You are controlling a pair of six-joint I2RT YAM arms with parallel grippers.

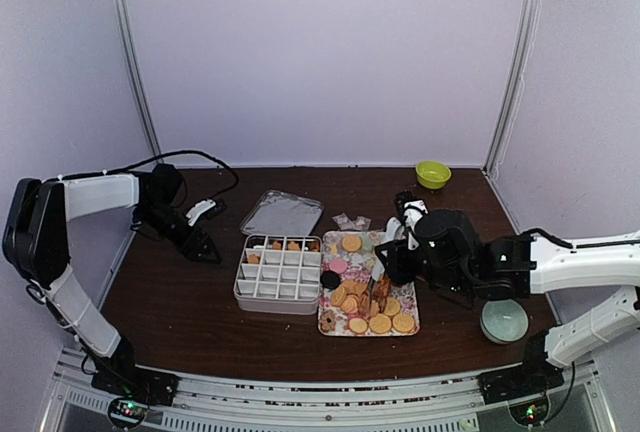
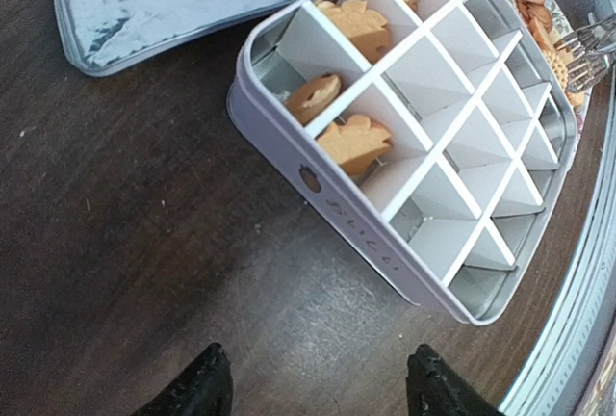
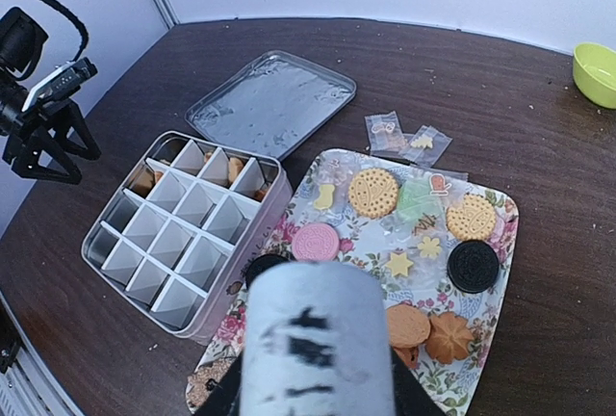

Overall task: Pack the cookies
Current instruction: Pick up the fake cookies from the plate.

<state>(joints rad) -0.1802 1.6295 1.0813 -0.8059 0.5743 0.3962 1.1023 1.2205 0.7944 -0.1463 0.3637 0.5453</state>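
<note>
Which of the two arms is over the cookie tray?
The right arm: it reaches over the tray, tongs in its jaws. The left arm sits off by the lid, jaws open and empty.

A dark brown wood-grain table point(image 1: 200, 312) sits at the centre. Plain pale lilac walls point(image 1: 320, 52) enclose it from 9 through 12 to 3 o'clock, with slim silver metal uprights point(image 1: 132, 62) at 11 and 1. A ribbed aluminium rail point(image 1: 320, 397) runs along 6 o'clock. The light is soft and even.
</note>
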